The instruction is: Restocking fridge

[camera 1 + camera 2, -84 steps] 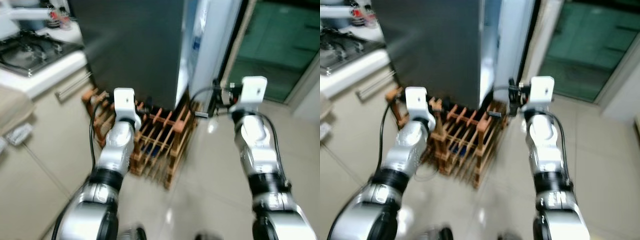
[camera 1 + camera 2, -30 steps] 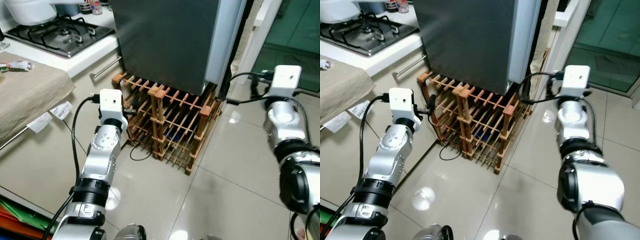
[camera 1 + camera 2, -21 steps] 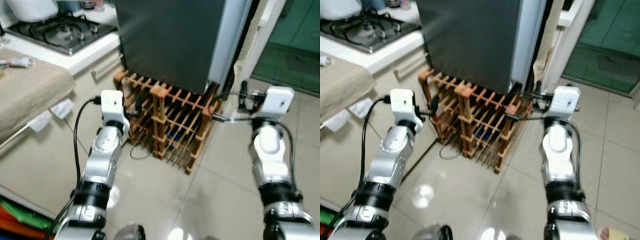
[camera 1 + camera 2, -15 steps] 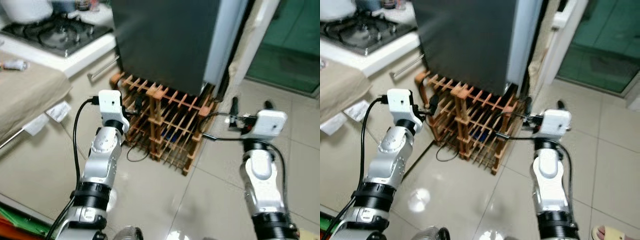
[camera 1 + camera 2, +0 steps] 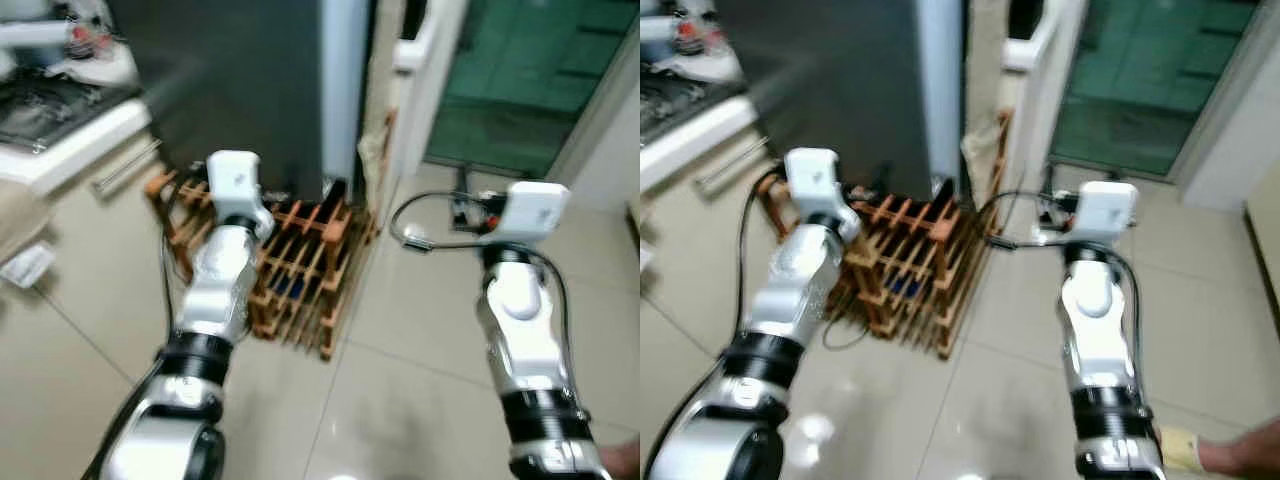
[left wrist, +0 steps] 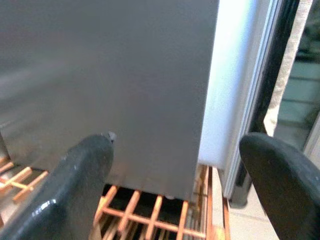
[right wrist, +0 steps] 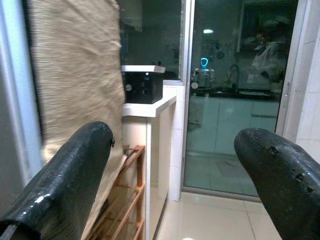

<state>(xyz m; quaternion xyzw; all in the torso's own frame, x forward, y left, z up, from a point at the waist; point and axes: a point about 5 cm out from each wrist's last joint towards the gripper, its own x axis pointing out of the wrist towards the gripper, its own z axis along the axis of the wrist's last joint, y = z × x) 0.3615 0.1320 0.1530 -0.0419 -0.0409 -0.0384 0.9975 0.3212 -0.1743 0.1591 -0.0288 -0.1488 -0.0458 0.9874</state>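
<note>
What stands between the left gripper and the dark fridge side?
Nothing: the left wrist view shows open air between the left gripper and fridge, wooden rack below.

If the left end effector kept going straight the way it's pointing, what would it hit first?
Most likely the dark grey fridge side, straight ahead between the open fingers of the left end effector, above the wooden rack. Depth is unclear.

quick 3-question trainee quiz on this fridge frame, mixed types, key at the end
1. True or false: the left gripper holds a bottle.
2. What stands on the floor beside the tall dark grey fridge? A) wooden lattice rack B) blue plastic crate C) metal bin
3. Fill in: the right gripper has its black fingers ____.

Key: 1 false, it is open and empty; 2 A; 3 open, nothing between them.
</note>
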